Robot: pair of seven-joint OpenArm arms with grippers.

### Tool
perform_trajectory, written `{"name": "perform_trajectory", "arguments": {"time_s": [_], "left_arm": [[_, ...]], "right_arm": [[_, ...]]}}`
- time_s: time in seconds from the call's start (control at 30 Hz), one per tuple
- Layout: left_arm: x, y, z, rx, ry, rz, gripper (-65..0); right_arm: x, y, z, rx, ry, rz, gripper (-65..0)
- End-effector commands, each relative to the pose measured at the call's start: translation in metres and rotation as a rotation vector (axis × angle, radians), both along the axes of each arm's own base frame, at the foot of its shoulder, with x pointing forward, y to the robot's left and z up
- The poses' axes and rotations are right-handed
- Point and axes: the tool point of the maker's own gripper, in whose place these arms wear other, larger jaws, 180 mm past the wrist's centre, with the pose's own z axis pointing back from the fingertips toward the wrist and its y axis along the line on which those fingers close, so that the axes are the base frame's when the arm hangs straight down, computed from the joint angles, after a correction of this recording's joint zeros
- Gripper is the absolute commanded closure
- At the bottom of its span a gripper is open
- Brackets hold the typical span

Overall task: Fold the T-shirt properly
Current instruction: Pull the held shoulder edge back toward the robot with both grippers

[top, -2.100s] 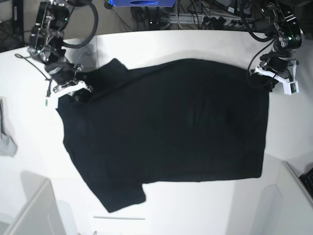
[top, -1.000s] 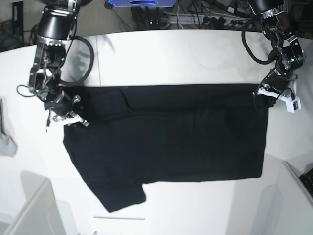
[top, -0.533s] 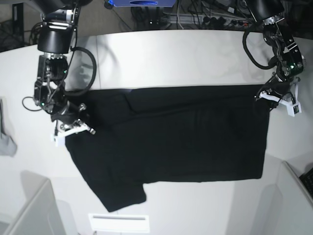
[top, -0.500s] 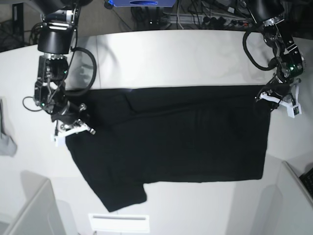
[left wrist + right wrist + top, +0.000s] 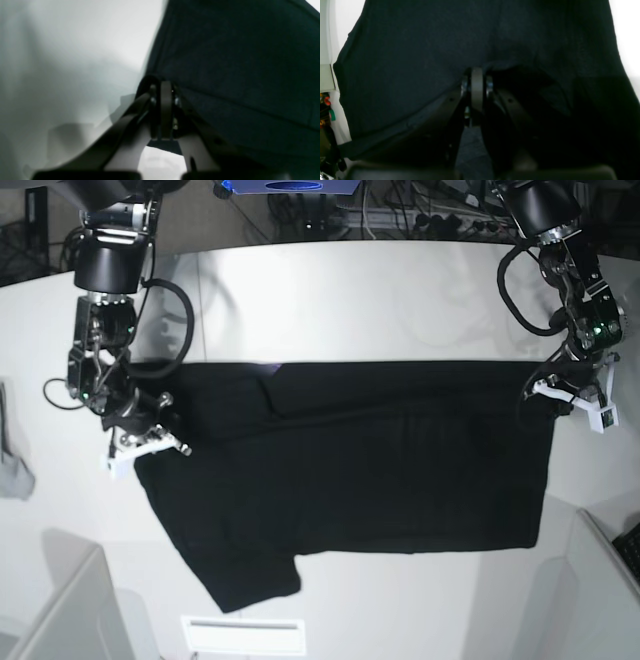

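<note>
Lying flat across the middle of the white table (image 5: 350,290), the black T-shirt (image 5: 380,470) has its far edge folded over toward the camera, so that a straight fold line runs from side to side in the base view. One short sleeve (image 5: 245,575) sticks out at the near left of that view, past the bottom edge of the body. A doubled layer of cloth shows along the far part, with a slanted seam near the left end.

At the left of the base view the right gripper (image 5: 150,448) sits on the corner of the folded layer, its jaws pressed together on the black cloth; the right wrist view shows the closed tips (image 5: 476,82) with a ridge of fabric bunched right at them and the shirt (image 5: 445,45) filling nearly all of the picture. At the right of the base view the left gripper (image 5: 572,398) is at the opposite corner of the fold, also pinching the shirt. In the left wrist view its tips (image 5: 163,91) meet at the very edge of the cloth (image 5: 237,62), with bare table (image 5: 75,50) just beside them.

A small grey cloth (image 5: 12,470) lies at the far left edge of the table, well apart from the shirt
</note>
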Motion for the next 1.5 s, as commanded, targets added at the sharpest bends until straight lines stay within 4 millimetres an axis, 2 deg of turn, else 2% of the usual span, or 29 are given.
{"name": "perform_trajectory", "arguments": {"time_s": [0.0, 0.13, 0.17, 0.23, 0.3, 0.4, 0.53, 0.6, 0.67, 0.73, 0.8, 0.87, 0.97, 1.03, 1.13, 1.2, 1.3, 1.37, 1.47], "left_arm": [[0.009, 0.007, 0.016, 0.030, -0.052, 0.003, 0.0], [0.009, 0.010, 0.017, 0.032, -0.053, 0.009, 0.0], [0.009, 0.011, 0.018, 0.033, -0.054, 0.011, 0.0], [0.009, 0.011, 0.018, 0.035, -0.057, 0.012, -10.2], [0.010, 0.011, 0.020, 0.032, -0.065, 0.012, -21.9], [0.024, 0.011, 0.029, 0.026, -0.100, 0.017, -36.9], [0.032, 0.012, 0.036, 0.020, -0.124, 0.018, -45.9], [0.031, 0.014, 0.045, 0.032, -0.148, 0.027, -46.6], [0.018, 0.033, 0.056, 0.021, -0.197, 0.111, -46.6], [-0.012, 0.052, 0.056, -0.045, -0.246, 0.238, -46.6], [-0.032, 0.062, 0.057, -0.097, -0.289, 0.292, -46.6], [-0.054, 0.060, 0.048, -0.136, -0.284, 0.272, -46.6], [-0.072, 0.052, 0.037, -0.179, -0.265, 0.249, -46.6], [-0.084, 0.052, 0.024, -0.197, -0.226, 0.261, -46.6], [-0.091, 0.052, 0.001, -0.243, -0.184, 0.290, -46.4], [-0.094, 0.052, -0.008, -0.262, -0.168, 0.301, -46.4], [-0.087, 0.052, -0.010, -0.278, -0.176, 0.308, -46.4], [-0.087, 0.052, -0.020, -0.304, -0.164, 0.321, -46.4], [-0.074, 0.042, -0.028, -0.341, -0.157, 0.300, -46.4]], "right_arm": [[0.014, -0.005, 0.017, -0.005, -0.054, -0.005, 0.0], [0.014, -0.008, 0.017, -0.004, -0.058, -0.016, 0.0], [0.014, -0.008, 0.018, -0.005, -0.060, -0.015, -3.6], [0.015, -0.009, 0.019, -0.006, -0.065, -0.018, -13.7], [0.017, -0.010, 0.021, -0.008, -0.075, -0.024, -19.7], [0.018, -0.027, 0.031, -0.021, -0.129, -0.102, -20.0], [0.011, -0.049, 0.051, -0.057, -0.172, -0.233, -20.6], [0.004, -0.055, 0.062, -0.083, -0.214, -0.270, -20.7], [-0.006, -0.064, 0.068, -0.109, -0.239, -0.325, -20.7], [-0.024, -0.074, 0.069, -0.134, -0.235, -0.395, -20.9], [-0.040, -0.078, 0.068, -0.155, -0.231, -0.432, -21.2], [-0.057, -0.071, 0.065, -0.150, -0.220, -0.436, -26.3], [-0.080, -0.056, 0.056, -0.052, -0.182, -0.457, -36.3], [-0.097, -0.051, 0.044, 0.018, -0.137, -0.485, -36.9], [-0.121, -0.039, 0.021, 0.084, -0.059, -0.526, -36.9], [-0.126, -0.034, 0.013, 0.091, -0.037, -0.534, -36.9], [-0.129, -0.033, 0.002, 0.096, -0.007, -0.542, -37.1], [-0.126, -0.033, -0.003, 0.102, 0.002, -0.546, -37.1], [-0.124, -0.044, -0.013, 0.072, 0.001, -0.585, -37.1]]}}
